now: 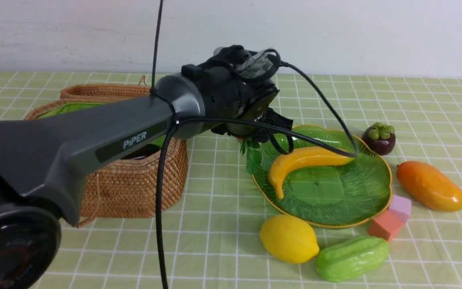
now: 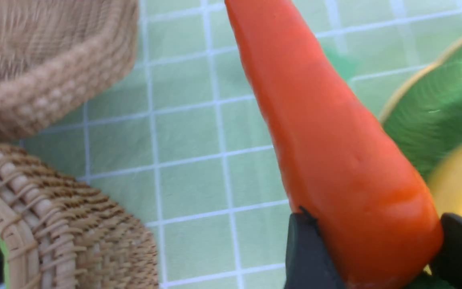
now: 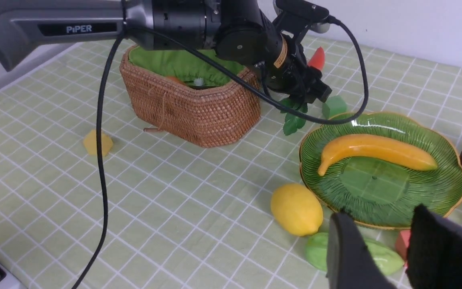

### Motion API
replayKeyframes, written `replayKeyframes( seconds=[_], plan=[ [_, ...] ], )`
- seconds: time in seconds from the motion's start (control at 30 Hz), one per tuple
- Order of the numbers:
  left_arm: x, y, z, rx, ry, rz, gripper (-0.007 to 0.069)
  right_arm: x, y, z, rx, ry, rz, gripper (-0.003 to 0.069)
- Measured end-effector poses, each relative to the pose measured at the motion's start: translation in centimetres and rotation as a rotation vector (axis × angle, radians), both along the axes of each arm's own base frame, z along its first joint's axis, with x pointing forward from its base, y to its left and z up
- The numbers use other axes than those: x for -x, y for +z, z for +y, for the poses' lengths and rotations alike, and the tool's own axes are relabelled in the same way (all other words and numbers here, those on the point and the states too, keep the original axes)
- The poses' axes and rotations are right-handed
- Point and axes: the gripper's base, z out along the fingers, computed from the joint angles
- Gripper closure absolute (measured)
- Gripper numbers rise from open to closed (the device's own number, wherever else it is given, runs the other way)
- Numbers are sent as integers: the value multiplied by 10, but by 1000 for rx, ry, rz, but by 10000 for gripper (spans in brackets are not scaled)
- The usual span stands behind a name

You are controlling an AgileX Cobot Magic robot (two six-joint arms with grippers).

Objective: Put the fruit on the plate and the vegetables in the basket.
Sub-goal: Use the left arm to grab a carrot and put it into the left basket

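My left gripper [image 2: 377,228] is shut on the thick end of the red-orange carrot [image 2: 327,132] and holds it in the air between the wicker basket [image 1: 134,188] and the green plate [image 1: 375,208]. The carrot's green leaves [image 1: 253,154] hang below it. The banana [image 1: 303,162] lies on the plate. The lemon [image 1: 289,239] and the green gourd [image 1: 351,258] lie in front of the plate, and the mango [image 1: 431,186] and mangosteen [image 1: 379,138] lie to its right. My right gripper [image 3: 379,224] is open and empty, held up out of the front view.
The basket [image 3: 199,108] stands open with its lid behind it; something orange [image 3: 173,79] lies inside. A red cube [image 1: 385,224] and a lilac cube [image 1: 400,206] sit by the plate's front right rim. A green cube [image 3: 334,106] and a yellow piece [image 3: 98,142] lie on the cloth.
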Motion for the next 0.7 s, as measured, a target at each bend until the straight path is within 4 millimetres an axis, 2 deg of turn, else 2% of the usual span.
replayKeyframes(
  seconds=[0.07, 0.13, 0.2, 0.23, 0.37, 0.4, 0.5, 0.63, 0.7],
  plan=[
    [4, 6, -1, 0, -10, -9, 246, 0, 0, 0, 2, 1, -2, 426],
    [15, 24, -3, -11, -47, -31, 246, 0, 0, 0, 3, 1, -3, 426],
    [20, 32, -4, -19, -65, -41, 246, 0, 0, 0, 4, 2, -5, 426],
    [29, 50, -1, -25, -86, -62, 246, 0, 1, 0, -1, 0, -15, 426],
    [45, 83, 11, -38, -115, -102, 246, -3, 6, 0, -26, -20, -70, 426],
    [51, 97, 19, -52, -122, -116, 246, -6, 9, 0, -35, -30, -89, 426],
    [60, 118, 39, -104, -122, -124, 246, -15, 14, 1, -54, -49, -123, 426],
    [67, 129, 68, -175, -93, -85, 246, -28, 14, 6, -50, -54, -103, 426],
    [71, 127, 85, -206, -78, -54, 246, -35, 14, 9, -45, -51, -81, 426]
  ],
)
